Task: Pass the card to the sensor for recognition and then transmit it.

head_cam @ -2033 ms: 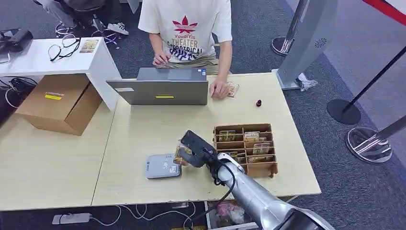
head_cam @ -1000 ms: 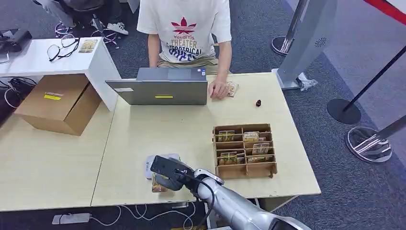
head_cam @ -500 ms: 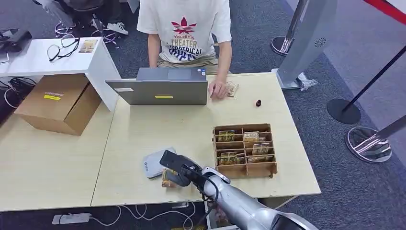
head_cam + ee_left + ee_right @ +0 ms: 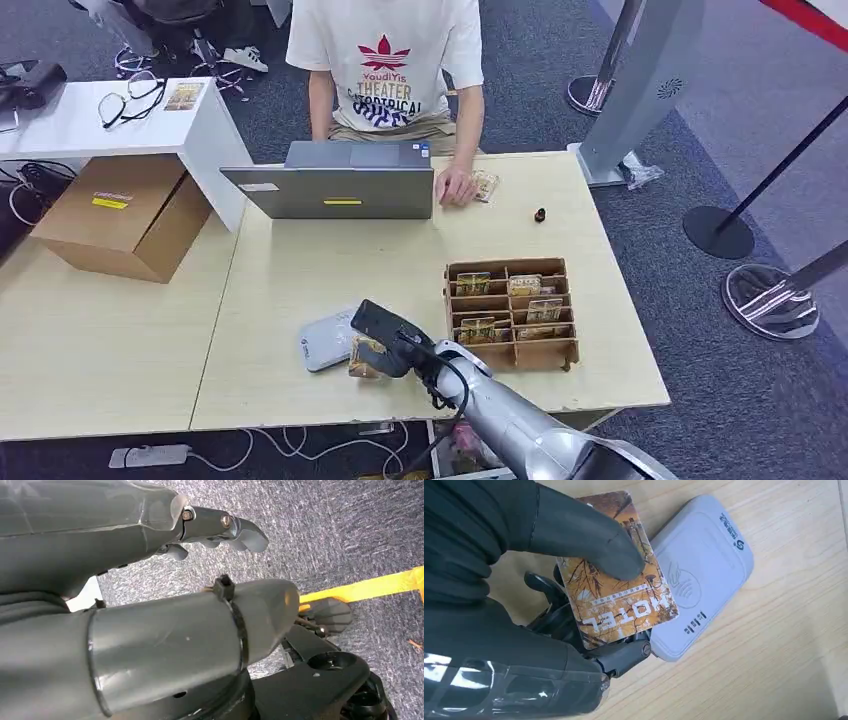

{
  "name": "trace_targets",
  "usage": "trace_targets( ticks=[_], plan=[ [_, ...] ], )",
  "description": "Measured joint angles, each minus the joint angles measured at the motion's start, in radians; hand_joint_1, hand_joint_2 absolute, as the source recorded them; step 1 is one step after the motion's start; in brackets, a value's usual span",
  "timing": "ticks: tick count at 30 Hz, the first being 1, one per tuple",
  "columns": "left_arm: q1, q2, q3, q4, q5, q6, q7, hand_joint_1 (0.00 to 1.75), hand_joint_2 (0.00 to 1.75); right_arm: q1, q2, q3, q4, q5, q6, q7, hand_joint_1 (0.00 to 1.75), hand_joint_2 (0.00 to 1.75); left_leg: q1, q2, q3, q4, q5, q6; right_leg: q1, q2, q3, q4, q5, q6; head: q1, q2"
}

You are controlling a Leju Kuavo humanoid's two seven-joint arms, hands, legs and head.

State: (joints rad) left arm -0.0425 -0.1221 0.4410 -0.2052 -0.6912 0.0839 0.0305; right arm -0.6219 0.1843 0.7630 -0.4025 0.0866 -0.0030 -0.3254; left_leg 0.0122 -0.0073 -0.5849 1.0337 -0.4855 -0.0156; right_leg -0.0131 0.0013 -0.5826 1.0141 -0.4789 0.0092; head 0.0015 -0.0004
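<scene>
Card (image 4: pixel 616 602), printed "HOTEL", pinched by the right hand (image 4: pixel 524 580): thumb pressed on its face, darker fingers beneath. It sits at centre of the right wrist frame, one edge overlapping the grey sensor (image 4: pixel 701 575); in the head view, lower centre, beside the sensor (image 4: pixel 328 350) on the table (image 4: pixel 290 270). The card looks thin, light, stiff and glossy, so probably slippery; a flat pinch near one short edge seems safest. Left hand (image 4: pixel 220 527) hangs over carpet, fingers nearly straight, holding nothing.
</scene>
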Motion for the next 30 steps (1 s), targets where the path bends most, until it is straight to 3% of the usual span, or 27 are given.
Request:
trace_targets(
  ticks=[13, 30],
  plan=[
    [0.0, 0.0, 0.0, 0.0, -0.001, -0.003, 0.0, 0.0, 0.0, 0.001, 0.002, 0.0, -0.002, -0.003, 0.003, -0.002, 1.75, 1.75, 0.0, 0.0, 0.0, 0.0, 0.0, 0.0, 0.0, 0.0, 0.0, 0.0, 0.0, 0.0, 0.0, 0.0],
    [0.0, 0.0, 0.0, 0.0, -0.011, -0.006, 0.002, 0.0, 0.0, -0.004, 0.034, 0.003, 0.039, 0.027, -0.015, 0.087, 1.75, 1.75, 0.0, 0.0, 0.001, 0.0, 0.0, 0.0, 0.0, 0.0, 0.001, 0.0, 0.0, 0.0, 0.0, 0.0]
  ],
)
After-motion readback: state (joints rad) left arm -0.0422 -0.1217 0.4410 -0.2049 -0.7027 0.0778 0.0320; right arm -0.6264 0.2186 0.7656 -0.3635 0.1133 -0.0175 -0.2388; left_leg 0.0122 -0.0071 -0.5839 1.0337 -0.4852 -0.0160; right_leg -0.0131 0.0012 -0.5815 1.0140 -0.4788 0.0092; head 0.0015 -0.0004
